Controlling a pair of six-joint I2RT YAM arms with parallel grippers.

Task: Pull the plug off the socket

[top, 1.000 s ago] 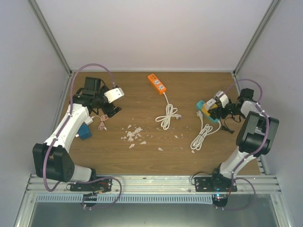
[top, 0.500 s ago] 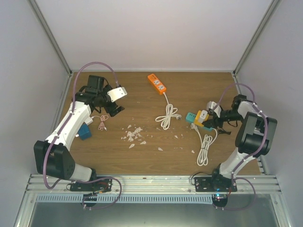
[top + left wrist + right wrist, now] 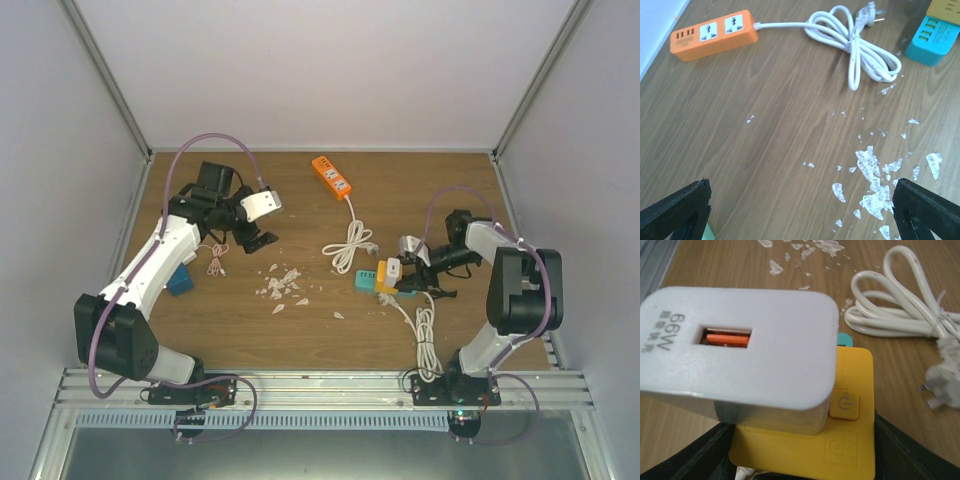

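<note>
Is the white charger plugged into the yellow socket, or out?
Plugged in: in the right wrist view the white charger sits flush on the yellow socket, no prongs showing.

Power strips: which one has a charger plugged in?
The teal-and-yellow strip, right of centre: a white USB charger sits in its yellow face. The orange strip at the back has both sockets empty.

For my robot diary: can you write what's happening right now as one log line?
left gripper: open, empty | right gripper: shut on yellow power strip | white charger: plugged in
</note>
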